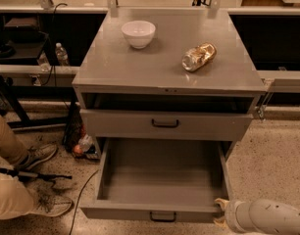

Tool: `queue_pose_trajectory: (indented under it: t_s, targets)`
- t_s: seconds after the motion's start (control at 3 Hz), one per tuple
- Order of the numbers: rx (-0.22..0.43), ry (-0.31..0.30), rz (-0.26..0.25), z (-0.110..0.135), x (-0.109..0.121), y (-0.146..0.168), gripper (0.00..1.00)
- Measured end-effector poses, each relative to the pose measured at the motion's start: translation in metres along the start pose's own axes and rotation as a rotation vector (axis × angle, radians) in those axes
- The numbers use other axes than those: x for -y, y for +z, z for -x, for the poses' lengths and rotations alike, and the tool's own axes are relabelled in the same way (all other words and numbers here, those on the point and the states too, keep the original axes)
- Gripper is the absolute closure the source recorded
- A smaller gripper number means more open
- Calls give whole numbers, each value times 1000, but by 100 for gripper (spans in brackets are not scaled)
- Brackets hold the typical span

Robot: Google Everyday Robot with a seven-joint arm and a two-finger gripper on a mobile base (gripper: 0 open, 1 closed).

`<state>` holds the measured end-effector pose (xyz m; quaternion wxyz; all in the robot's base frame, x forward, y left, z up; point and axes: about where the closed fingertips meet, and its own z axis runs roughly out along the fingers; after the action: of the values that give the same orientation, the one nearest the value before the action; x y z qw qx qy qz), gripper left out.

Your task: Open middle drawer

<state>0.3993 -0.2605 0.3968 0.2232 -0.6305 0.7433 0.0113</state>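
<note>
Fingers [220, 202] of the gripper [218, 212] sit spread apart at the lower right of the frame, just beside the right front corner of the middle drawer [160, 182] — clamped on nothing that we can see. We find that drawer pulled well out of the cabinet [86, 102] toward the bottom of the frame, its deep grey inside in full view. We judge the opening as good as done — what is left, at most, is drawing the arm [272, 217] clear.
</note>
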Motion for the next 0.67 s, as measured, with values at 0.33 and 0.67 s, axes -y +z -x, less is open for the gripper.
queue_pose_trajectory:
  t_s: [0.33, 0.67]
  targets:
    - [0, 0, 0, 1, 0, -2, 85]
    - [1, -1, 2, 1, 0, -1, 62]
